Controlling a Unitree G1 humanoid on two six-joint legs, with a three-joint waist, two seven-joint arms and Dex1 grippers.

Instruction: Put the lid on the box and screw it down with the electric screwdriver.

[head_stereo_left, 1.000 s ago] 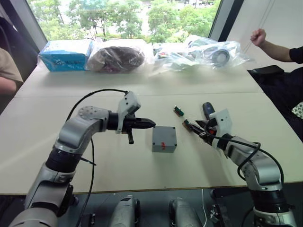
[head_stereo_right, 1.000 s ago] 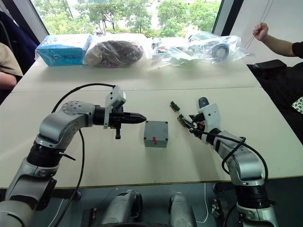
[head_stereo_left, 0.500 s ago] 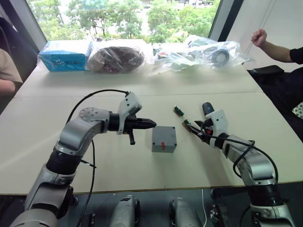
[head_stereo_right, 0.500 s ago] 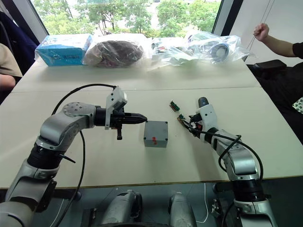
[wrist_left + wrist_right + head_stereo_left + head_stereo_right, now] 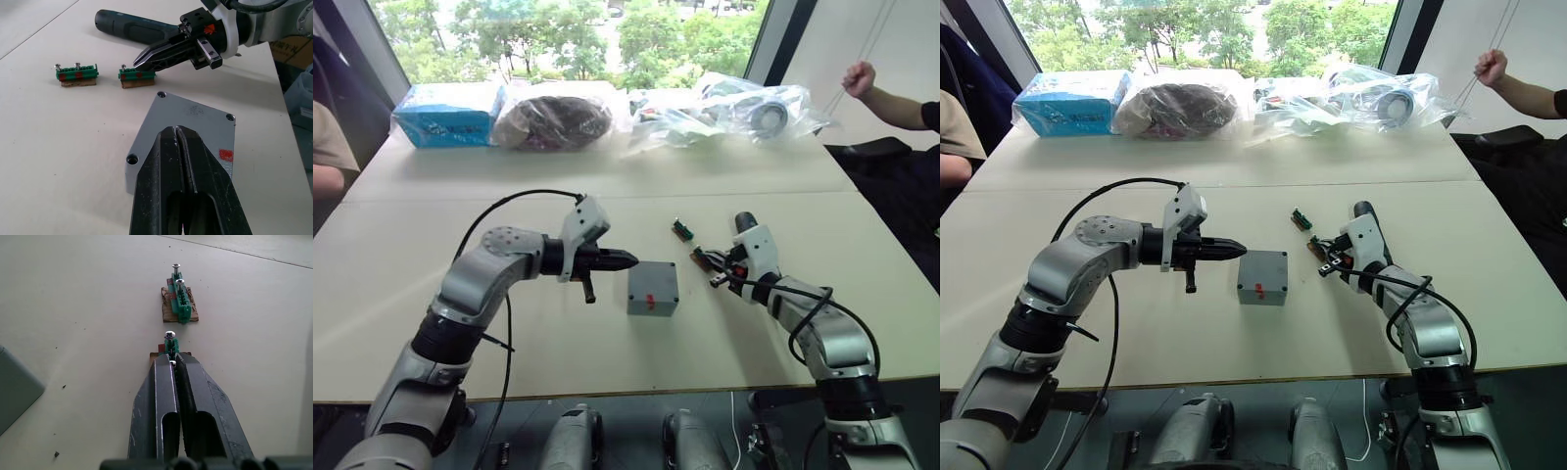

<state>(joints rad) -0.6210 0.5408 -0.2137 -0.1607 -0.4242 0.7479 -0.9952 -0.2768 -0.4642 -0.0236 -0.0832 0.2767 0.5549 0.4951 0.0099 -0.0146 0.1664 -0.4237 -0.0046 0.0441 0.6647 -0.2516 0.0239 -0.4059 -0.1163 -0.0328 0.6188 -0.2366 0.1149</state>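
Observation:
The grey box [image 5: 653,290] with a red mark stands mid-table, and the flat lid [image 5: 195,115] with corner screw holes lies on top of it. My left gripper [image 5: 631,259] is shut and empty, its tips just left of the box at the lid's edge. My right gripper [image 5: 712,264] is shut, tips touching the nearer of two green connector pieces [image 5: 170,343], which holds upright screws. The dark electric screwdriver [image 5: 132,29] lies on the table behind the right gripper.
A second green connector piece [image 5: 682,229] lies right of and beyond the box. Plastic bags [image 5: 744,108], a dark bundle [image 5: 553,119] and a blue package [image 5: 450,113] line the table's far side. A person's arm [image 5: 886,98] is at the far right, another person [image 5: 328,152] at the left edge.
My right gripper has closed at the nearer green connector piece. My left gripper has crept slightly right toward the box. The person's fist at the far right has shifted slightly right.

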